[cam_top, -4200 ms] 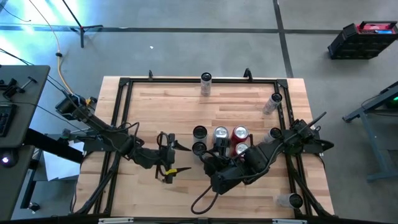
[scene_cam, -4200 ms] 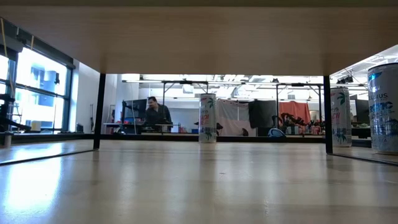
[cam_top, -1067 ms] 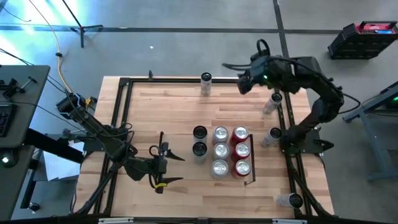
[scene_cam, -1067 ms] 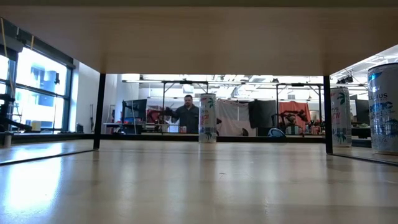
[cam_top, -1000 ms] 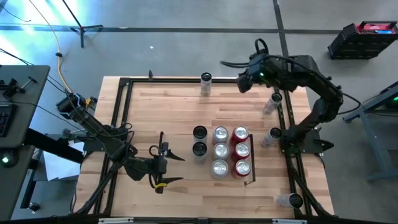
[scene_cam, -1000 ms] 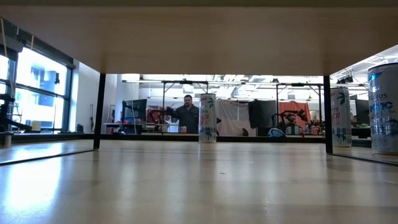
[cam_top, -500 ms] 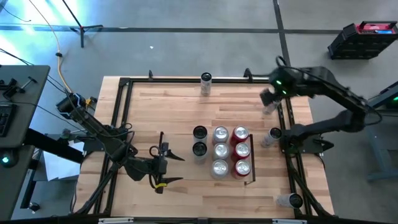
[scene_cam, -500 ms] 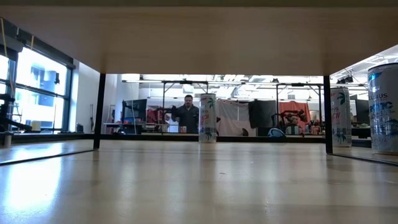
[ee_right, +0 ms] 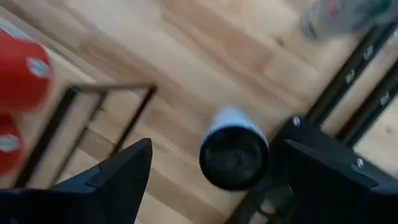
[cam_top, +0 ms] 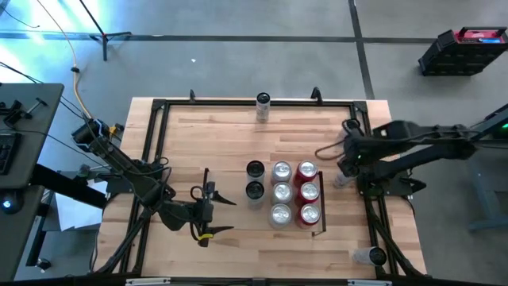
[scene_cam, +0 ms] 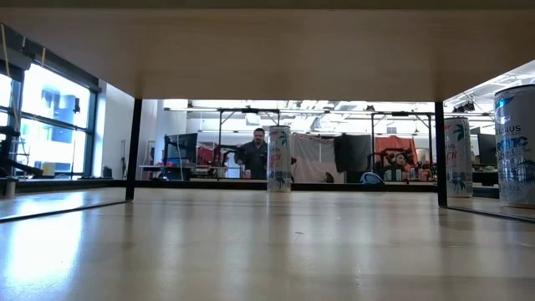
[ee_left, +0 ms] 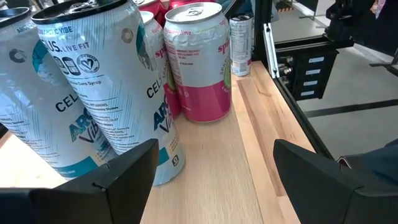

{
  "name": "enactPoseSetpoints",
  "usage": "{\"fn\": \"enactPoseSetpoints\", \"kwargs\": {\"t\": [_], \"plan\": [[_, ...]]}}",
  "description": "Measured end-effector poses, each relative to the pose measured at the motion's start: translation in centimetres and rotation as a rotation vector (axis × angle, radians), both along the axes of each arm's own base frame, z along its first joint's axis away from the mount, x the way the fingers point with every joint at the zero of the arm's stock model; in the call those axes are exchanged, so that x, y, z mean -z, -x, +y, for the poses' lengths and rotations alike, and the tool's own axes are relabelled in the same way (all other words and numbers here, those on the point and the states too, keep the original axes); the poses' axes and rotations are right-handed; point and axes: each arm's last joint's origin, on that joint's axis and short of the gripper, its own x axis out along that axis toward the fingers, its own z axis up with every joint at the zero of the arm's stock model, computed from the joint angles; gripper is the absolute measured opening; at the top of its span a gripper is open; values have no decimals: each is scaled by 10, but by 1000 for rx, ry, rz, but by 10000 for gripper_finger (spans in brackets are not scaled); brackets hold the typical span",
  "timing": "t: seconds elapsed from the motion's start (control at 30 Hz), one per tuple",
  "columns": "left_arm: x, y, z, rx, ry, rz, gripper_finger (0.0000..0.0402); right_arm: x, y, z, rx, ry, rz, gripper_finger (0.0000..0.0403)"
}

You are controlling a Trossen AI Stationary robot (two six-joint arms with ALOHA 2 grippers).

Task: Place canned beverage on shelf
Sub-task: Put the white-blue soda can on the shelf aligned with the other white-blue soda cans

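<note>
The shelf [cam_top: 315, 233] held eight cans in three short rows near the middle of the bench [cam_top: 206, 135], its thin black rail showing at the corner nearest the right arm's base. The right tool [cam_top: 347, 165] hung just beyond that side of the shelf, fingers spread apart and empty, directly over a dark-topped can [ee_right: 234, 155] that stood upright beside the bench's black frame [ee_right: 348, 81]. In the right wrist view that can sat between the two fingers but below them, not yet touched. A second loose can [cam_top: 350, 127] stood a little farther from the shelf along the same frame, another can [cam_top: 263, 102] stood well away at the bench's far edge, and one more [cam_top: 375, 256] stood just inside the frame, toward the near corner.

The left tool [cam_top: 208, 213] waited on the opposite side of the shelf, fingers also apart and holding nothing, looking at the stored cans [ee_left: 106, 81].

The risk here appeared to be the frame: the target can stood so close to it that one finger could have caught the rail on the way down, or nudged the can and tipped it. A tall, slim can would also topple easily if gripped off-centre, and could knock the shelf's outer row.
</note>
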Motion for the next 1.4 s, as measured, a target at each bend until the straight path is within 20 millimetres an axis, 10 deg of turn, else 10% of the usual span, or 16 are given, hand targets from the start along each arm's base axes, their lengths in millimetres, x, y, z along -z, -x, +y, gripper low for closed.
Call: {"fn": "enactPoseSetpoints", "kwargs": {"t": [1.4], "plan": [[0,0,0,5,-18,0,307,75,2,-7,180,-137,143,305]]}}
